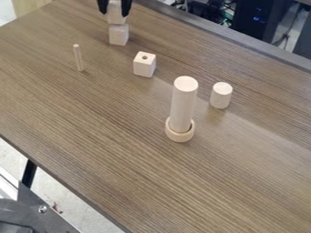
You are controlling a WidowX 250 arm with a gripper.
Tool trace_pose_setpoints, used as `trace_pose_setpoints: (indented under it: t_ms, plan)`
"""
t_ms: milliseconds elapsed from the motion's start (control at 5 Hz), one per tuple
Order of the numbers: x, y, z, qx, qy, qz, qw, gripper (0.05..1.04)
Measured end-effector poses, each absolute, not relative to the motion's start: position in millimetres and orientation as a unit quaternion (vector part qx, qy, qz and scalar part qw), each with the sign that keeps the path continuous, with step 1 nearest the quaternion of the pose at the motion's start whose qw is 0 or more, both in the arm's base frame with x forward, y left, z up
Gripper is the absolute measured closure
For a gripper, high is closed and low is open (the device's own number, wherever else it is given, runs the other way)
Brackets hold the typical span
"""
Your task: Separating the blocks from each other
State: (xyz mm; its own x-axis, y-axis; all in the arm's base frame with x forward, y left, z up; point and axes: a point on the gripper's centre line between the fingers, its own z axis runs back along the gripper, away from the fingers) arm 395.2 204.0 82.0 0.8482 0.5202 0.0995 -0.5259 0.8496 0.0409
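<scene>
At the top edge, left of centre, the black gripper (115, 6) is shut on a pale wooden block (116, 17), one finger at each side of it. Directly below this block in the view is a second wooden block (118, 35); whether the two touch I cannot tell. A third block (144, 64), with a hole in its top, stands apart to the lower right. Further right are a tall upright cylinder (183, 104), its foot inside a wooden ring (180, 135), and a short upright cylinder (221, 95). A thin peg (78, 58) is at the left.
The brown wooden table (109, 132) runs diagonally across the view, with a dark border along its far edge. Computer gear and cables (243, 18) are behind it at the upper right. Dark metal equipment (36, 209) sits beyond the near edge at the lower left.
</scene>
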Motion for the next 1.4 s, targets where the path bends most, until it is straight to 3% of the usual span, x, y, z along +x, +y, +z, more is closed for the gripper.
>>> trace_pose_setpoints:
  t_ms: [400,600,800,1000,1400]
  plan:
    - [391.4,201.8,74.4,0.034,-0.038,0.271,0.961,0.532]
    - [390.8,202.8,73.3,0.037,-0.039,0.274,0.96,0.461]
    - [387.3,200.9,72.4,0.036,-0.024,0.274,0.961,0.19]
    - [387.9,201.2,73.3,0.039,-0.025,0.272,0.961,0.079]
    - [387.9,194.7,86.2,0.019,-0.041,0.273,0.961,0.085]
